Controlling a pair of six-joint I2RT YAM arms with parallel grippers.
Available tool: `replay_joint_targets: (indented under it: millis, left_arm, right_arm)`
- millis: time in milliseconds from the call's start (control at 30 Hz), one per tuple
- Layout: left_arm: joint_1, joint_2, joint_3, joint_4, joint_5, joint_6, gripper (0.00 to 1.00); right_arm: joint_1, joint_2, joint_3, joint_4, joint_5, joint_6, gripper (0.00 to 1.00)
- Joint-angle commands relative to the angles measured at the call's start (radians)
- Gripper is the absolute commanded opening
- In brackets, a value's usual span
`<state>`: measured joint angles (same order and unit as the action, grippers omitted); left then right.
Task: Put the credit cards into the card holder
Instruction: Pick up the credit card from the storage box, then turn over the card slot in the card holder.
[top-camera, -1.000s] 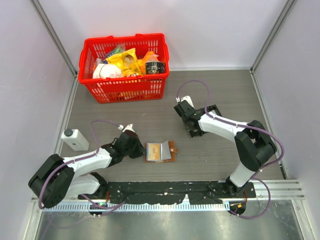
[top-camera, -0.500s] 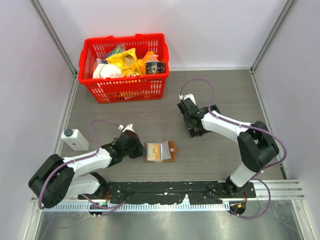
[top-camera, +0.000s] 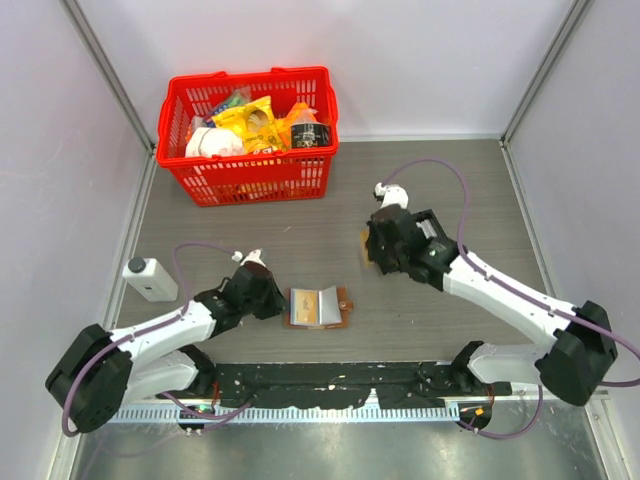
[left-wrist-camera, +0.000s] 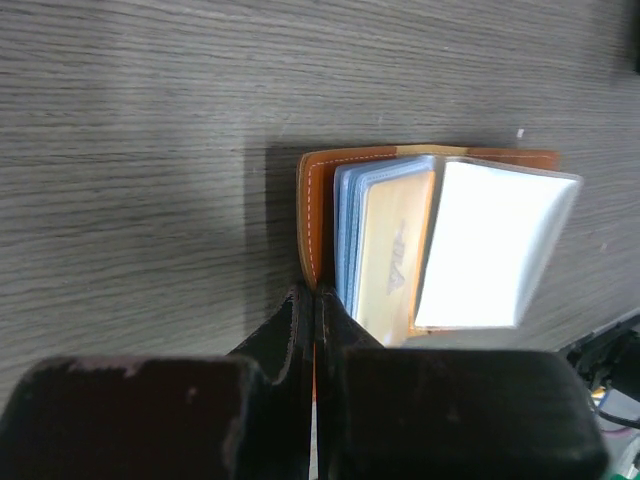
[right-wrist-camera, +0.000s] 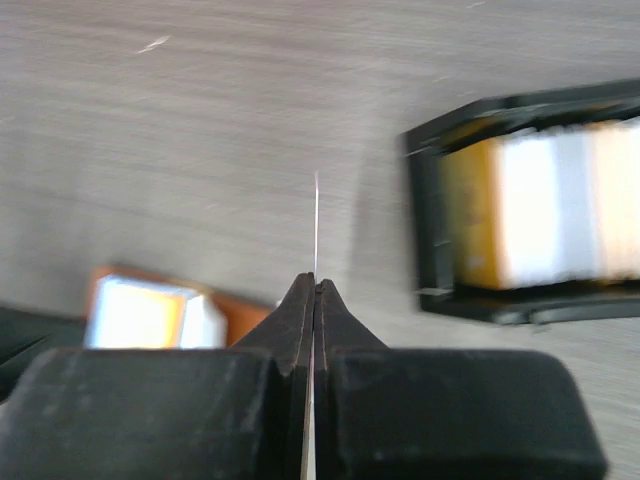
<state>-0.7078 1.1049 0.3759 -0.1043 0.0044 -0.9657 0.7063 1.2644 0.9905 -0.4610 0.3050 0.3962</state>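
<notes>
Table (top-camera: 250, 235): grey wood-grain surface, walled at the sides.
Red basket (top-camera: 250, 178): at the far left, filled with packets, well apart from both arms.
White box-shaped device (top-camera: 150, 279): by the left wall, near the left arm.
Black tray (right-wrist-camera: 520, 210): open-topped, holding credit cards (right-wrist-camera: 545, 205) in yellow-orange and white; in the top view it is mostly hidden behind the right gripper.
Card holder (top-camera: 317, 306): brown, lying open near the front middle of the table, inner sleeves raised; an orange card (left-wrist-camera: 395, 260) shows in a pocket under a clear flap.
Left gripper (left-wrist-camera: 313, 300): fingers clenched on the card holder's brown cover at its edge, pinning it to the table.
Right gripper (right-wrist-camera: 315, 290): fingers pressed together on one thin card (right-wrist-camera: 316, 220), seen edge-on, colour not discernible; it hangs above the table between tray and card holder.
Change from one second ago: the right arm has extended and the right gripper has shifted; the card holder and left gripper lie much as before.
</notes>
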Motion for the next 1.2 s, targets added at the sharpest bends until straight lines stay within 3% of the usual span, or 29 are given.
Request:
replay_joint_targets:
  millis: [0, 167, 367, 1167]
  left_arm:
    - [-0.007, -0.083, 0.009, -0.035, 0.017, -0.041, 0.00]
    - [-0.005, -0.155, -0.011, -0.041, 0.011, -0.082, 0.00]
    - [-0.005, -0.185, -0.031, -0.037, 0.012, -0.100, 0.00]
    - [-0.005, -0.192, -0.040, -0.025, 0.016, -0.102, 0.00]
  right_arm:
    - [0.200, -0.075, -0.110, 0.287, 0.009, 0.288, 0.01]
    - [0.396, -0.002, -0.167, 0.517, 0.121, 0.440, 0.01]
    - [0.447, 0.084, -0.187, 0.634, 0.149, 0.495, 0.01]
    - [0.476, 0.237, -0.164, 0.590, 0.146, 0.513, 0.01]
